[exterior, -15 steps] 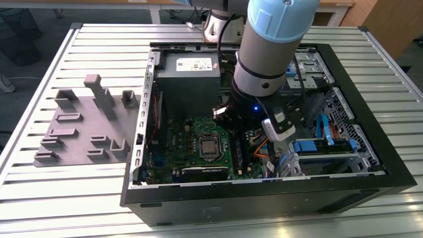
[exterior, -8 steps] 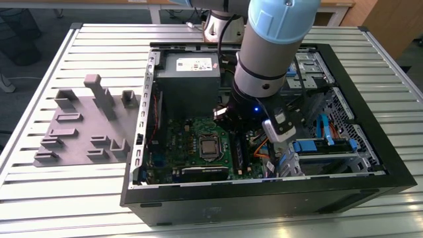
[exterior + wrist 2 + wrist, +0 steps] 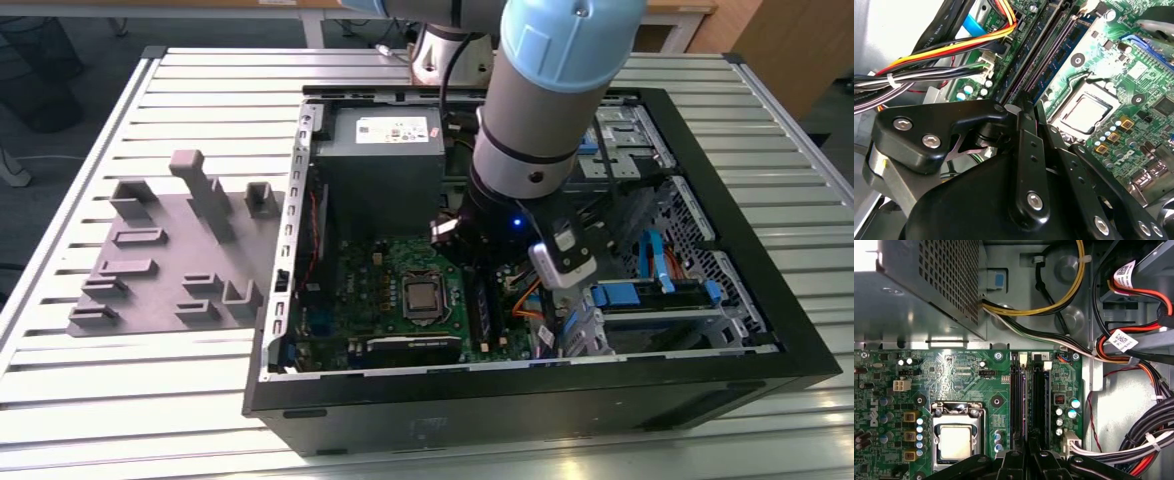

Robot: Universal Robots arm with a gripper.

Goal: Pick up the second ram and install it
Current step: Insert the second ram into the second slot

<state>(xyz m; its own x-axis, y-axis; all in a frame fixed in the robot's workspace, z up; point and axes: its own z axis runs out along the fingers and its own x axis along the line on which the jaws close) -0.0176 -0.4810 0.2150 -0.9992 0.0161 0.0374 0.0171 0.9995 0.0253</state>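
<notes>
My gripper [image 3: 481,262] reaches down inside the open computer case [image 3: 534,400], over the black memory slots [image 3: 1040,400] beside the processor socket [image 3: 956,440]. Its fingers [image 3: 1023,145] are shut together. The second ram [image 3: 1053,64] is a thin dark green-blue stick with chips on its face. It stands upright along a slot and runs straight into the fingertips of the gripper [image 3: 1029,107]. In the first wrist view its narrow top edge [image 3: 1025,400] leads down to the gripper [image 3: 1029,447]. How deep the stick sits in the slot is hard to tell.
A grey moulded tray [image 3: 160,250] with upright blocks lies on the slatted table at the exterior view's left. The power supply box [image 3: 380,150] sits just left of the arm. Bundled cables [image 3: 1134,450] and a blue-tabbed drive cage [image 3: 641,293] crowd the far side of the slots.
</notes>
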